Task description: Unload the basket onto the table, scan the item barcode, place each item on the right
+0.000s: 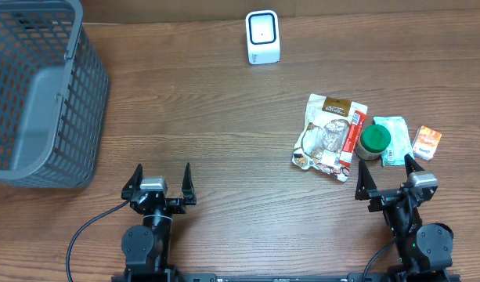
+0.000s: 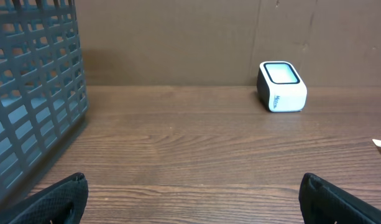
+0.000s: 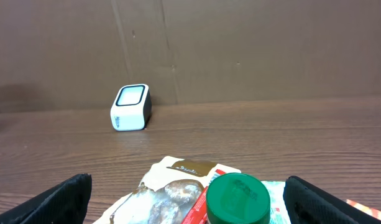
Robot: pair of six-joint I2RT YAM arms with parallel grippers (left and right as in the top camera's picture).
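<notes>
A white barcode scanner (image 1: 263, 37) with a pale window stands at the far middle of the table, also seen in the left wrist view (image 2: 281, 86) and the right wrist view (image 3: 130, 107). The items lie at the right: a cream snack pouch (image 1: 327, 135) with a red strip (image 1: 350, 139), a green-lidded jar (image 1: 373, 141), a teal-white packet (image 1: 395, 133) and a small orange box (image 1: 427, 142). My right gripper (image 1: 387, 172) is open just in front of them; the green-lidded jar (image 3: 238, 199) sits between its fingers' line of sight. My left gripper (image 1: 159, 180) is open over bare wood.
A large grey plastic basket (image 1: 37, 90) fills the far left corner; its mesh wall (image 2: 30, 93) is close on the left in the left wrist view. A brown wall stands behind the table.
</notes>
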